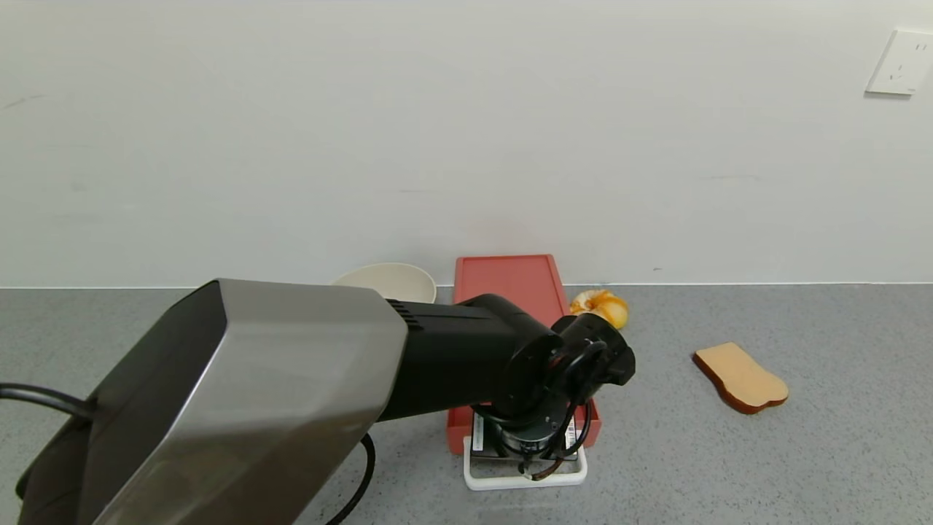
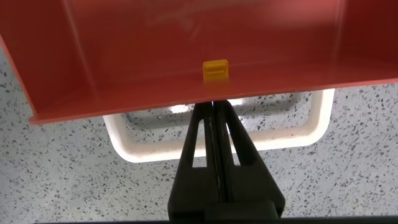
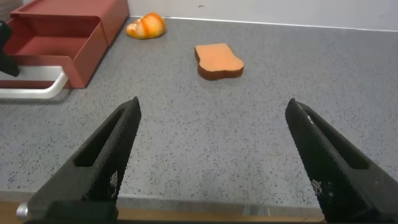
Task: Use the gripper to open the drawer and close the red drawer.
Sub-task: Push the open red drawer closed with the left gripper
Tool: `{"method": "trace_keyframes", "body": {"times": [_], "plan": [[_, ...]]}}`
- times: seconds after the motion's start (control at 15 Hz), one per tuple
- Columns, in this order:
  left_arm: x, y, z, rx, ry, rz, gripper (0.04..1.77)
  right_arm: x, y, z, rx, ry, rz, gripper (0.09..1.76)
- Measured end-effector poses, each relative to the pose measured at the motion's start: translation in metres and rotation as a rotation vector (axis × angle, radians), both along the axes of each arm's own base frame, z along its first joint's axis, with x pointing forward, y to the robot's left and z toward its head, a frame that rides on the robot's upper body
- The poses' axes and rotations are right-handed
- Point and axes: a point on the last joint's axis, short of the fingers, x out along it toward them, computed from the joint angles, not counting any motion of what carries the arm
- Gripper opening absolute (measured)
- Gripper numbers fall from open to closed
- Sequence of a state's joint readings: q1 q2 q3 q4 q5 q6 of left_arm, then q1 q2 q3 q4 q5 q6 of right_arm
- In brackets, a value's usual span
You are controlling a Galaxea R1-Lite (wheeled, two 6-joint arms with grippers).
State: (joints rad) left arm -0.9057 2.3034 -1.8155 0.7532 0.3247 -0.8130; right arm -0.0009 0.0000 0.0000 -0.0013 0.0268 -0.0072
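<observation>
Left gripper [image 2: 214, 115]: fingers pressed together with no gap, clamped on nothing, tips at the near front edge of the red tray and above the handle loop.
Left arm [image 1: 306, 364]: reaches from the near left across the counter, wrist hanging over the near end of the drawer.
Drawer [image 1: 510, 281]: salmon-red box at the centre of the counter, far end close to the wall. Tray [image 3: 53, 46] pulled out toward the near side; interior visible in both wrist views.
Handle [image 1: 525, 477]: white rectangular loop at the near end of the tray, sticking out above the counter.
Yellow tab [image 2: 215, 69]: small, on the inner front wall of the tray, just beyond the fingertips.
Right gripper [image 3: 211, 162]: spread wide, holding nothing, hovering over the near right counter, well apart from the drawer.
Bowl [image 1: 386, 281]: beige, just left of the drawer, near the wall.
Orange bun [image 1: 601, 306]: just right of the drawer.
Toast slice [image 1: 740, 375]: flat on the counter, farther right.
Counter [image 1: 802, 467]: grey speckled.
</observation>
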Motion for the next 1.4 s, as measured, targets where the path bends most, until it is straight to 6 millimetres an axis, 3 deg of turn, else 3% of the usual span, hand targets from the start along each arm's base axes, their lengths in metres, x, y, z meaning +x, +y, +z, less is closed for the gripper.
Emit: {"method": "trace_keyframes", "body": {"times": [1.4], "plan": [[0.028, -0.002, 0.003, -0.001, -0.156, 0.001, 0.11, 0.000, 0.000, 0.000, 0.000, 0.000, 0.000, 1.71]]}}
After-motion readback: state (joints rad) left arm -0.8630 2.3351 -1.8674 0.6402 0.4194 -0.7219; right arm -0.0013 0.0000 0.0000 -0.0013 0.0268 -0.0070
